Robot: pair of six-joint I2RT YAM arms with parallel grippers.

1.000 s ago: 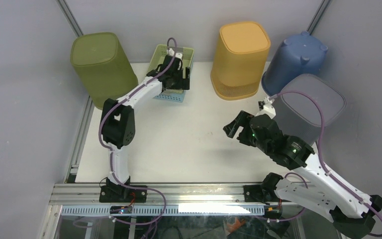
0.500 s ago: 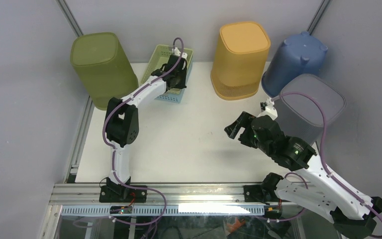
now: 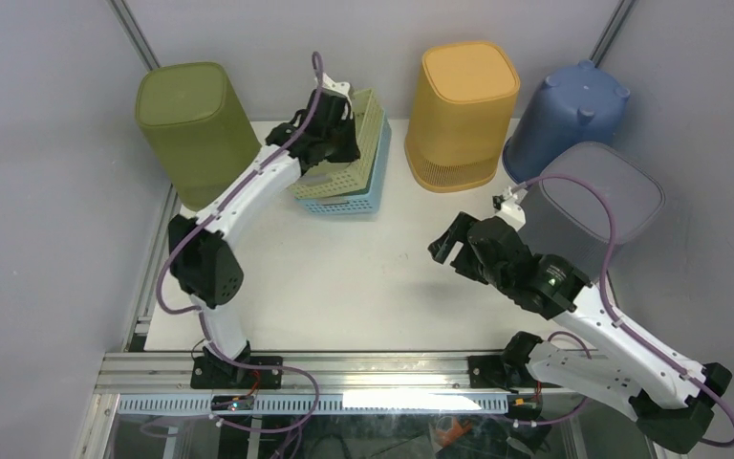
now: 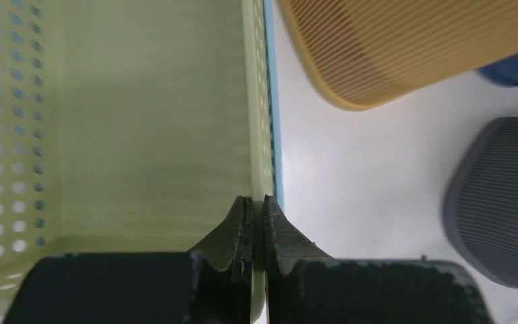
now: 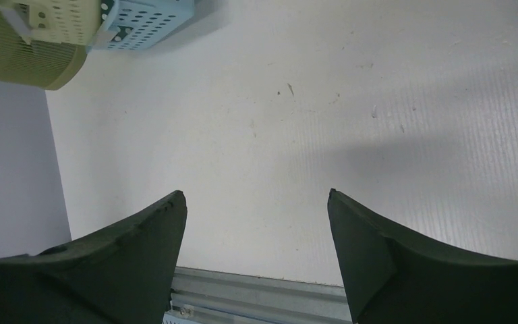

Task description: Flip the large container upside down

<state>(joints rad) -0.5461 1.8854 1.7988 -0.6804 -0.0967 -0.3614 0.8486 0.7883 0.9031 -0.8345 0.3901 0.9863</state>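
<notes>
Green basket (image 3: 349, 158) tilted on edge.
Left gripper (image 4: 254, 212) jaws clench its wall; right gripper (image 5: 254, 194), 5 o'clock, jaws released over open tabletop (image 3: 344, 277).

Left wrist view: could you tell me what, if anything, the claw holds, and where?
The left claw grips the green basket by its side wall.

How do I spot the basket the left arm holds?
At the table's far edge, between the olive bin and orange bin, the green basket leans, its wall pinched by the left fingers. Low, unlike the bins, it lies over the blue basket.
</notes>
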